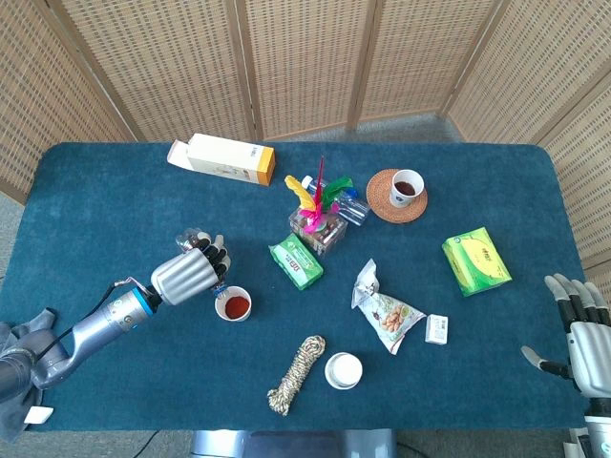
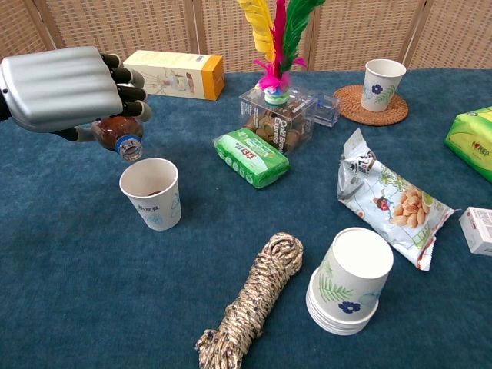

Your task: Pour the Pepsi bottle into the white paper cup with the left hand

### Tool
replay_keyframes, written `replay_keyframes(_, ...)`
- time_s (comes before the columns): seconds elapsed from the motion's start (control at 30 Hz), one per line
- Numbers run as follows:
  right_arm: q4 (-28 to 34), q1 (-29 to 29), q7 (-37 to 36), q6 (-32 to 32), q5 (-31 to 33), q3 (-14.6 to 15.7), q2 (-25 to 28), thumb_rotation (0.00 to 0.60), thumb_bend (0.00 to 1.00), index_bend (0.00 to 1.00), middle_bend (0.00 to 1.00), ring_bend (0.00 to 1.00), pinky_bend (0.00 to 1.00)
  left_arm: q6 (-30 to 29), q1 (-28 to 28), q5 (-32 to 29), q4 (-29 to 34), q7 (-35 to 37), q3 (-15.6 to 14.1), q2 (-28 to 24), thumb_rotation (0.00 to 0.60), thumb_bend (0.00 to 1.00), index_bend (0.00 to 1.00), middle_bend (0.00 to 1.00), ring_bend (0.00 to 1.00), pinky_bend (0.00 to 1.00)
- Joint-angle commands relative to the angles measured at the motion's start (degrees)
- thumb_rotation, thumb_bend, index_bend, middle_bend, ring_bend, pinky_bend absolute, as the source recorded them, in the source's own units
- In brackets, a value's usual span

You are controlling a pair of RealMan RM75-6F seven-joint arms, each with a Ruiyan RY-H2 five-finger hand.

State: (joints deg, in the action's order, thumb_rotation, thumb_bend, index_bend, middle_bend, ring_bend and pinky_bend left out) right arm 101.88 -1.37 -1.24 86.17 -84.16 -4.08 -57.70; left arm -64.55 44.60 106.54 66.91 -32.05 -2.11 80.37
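My left hand (image 2: 65, 86) (image 1: 187, 273) grips the Pepsi bottle (image 2: 119, 134), tipped over with its blue-ringed mouth pointing down just above the rim of the white paper cup (image 2: 151, 193) (image 1: 233, 303). Dark brown liquid fills the visible part of the bottle; most of it is hidden under the hand. The cup stands upright on the blue table with a little liquid at its bottom, reddish in the head view. My right hand (image 1: 579, 329) hangs at the table's right edge, fingers spread, holding nothing.
A green wipes pack (image 2: 251, 156), a clear box with feathers (image 2: 277, 114) and a yellow-white carton (image 2: 174, 74) lie behind the cup. A rope coil (image 2: 254, 298), stacked paper cups (image 2: 350, 280), a snack bag (image 2: 390, 201) and a cup on a coaster (image 2: 380, 84) lie to the right.
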Motion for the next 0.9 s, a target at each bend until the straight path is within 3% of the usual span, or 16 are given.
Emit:
replay_keyframes(0.03,0.01,0.02,-0.11,0.03,0.04,-0.02,0.03,0.6,0.02,0.0,0.0,0.0,0.0,-0.14,0.39,0.74,-0.13,-2.74,0.23,0.03,0.6,0.47,0.36,0.4,0.27,0.4)
replay_keyframes(0.5,-0.08,0.11,-0.87,0.19,0.09,-0.15,0.33,0.6,0.03,0.0,0.0,0.0,0.0,0.89,1.05,0.38,1.1,-6.7,0.89,0.55,0.6,0.47,0.35,0.39,0.27,0.4)
replay_keyframes(0.9,-0.12,0.07,-0.68,0.12,-0.03,-0.09,0.27,0.6,0.03,0.0,0.0,0.0,0.0,-0.44,-0.03,-0.75,0.89,-4.23,0.68,0.76,0.6,0.47,0.35,0.39,0.27,0.4)
